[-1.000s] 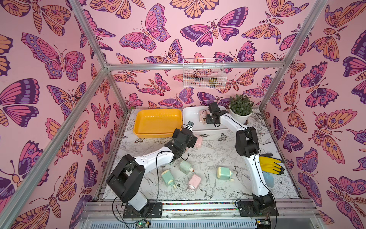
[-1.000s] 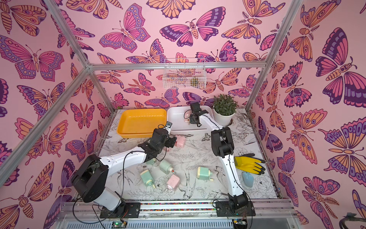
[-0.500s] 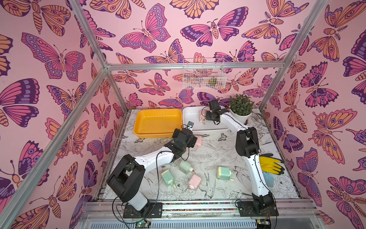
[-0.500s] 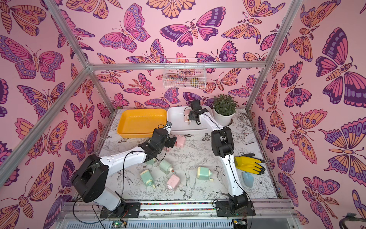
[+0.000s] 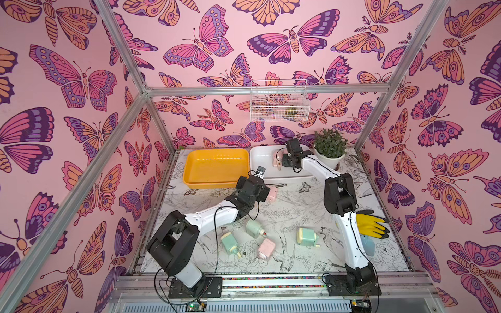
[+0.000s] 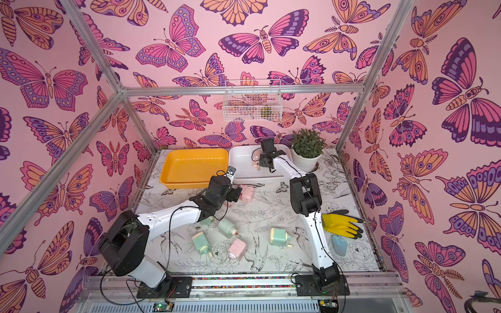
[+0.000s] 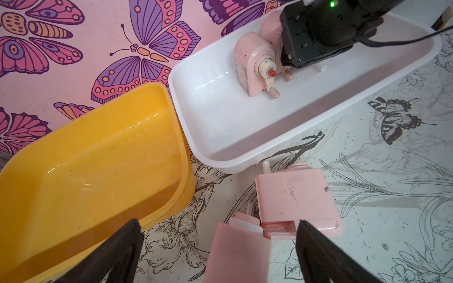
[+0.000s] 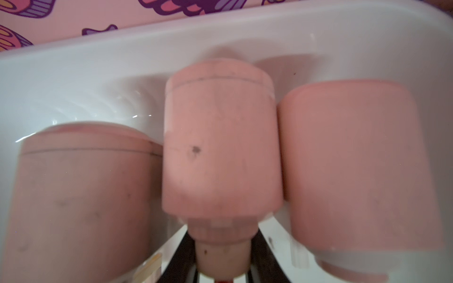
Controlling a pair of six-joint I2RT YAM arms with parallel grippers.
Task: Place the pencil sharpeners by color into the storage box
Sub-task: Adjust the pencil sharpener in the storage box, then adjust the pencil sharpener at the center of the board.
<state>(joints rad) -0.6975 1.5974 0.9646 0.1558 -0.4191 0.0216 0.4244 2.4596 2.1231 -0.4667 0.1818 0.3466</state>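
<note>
yellow bin [image 5: 189, 176]: far left, I see nothing in it.
left gripper [image 7: 218, 245]: my fingers spread wide, grasping nothing, over two pink sharpeners [image 7: 294, 198] on the mat near the bins.
green sharpeners [image 5: 229, 242]: I count four plus one pink on the near mat.
white bin [image 5: 260, 160]: far centre, holds pink ones.
right gripper [image 8: 221, 274]: I'm clenched on middle pink sharpener [image 8: 220, 147], inside the white bin.
</note>
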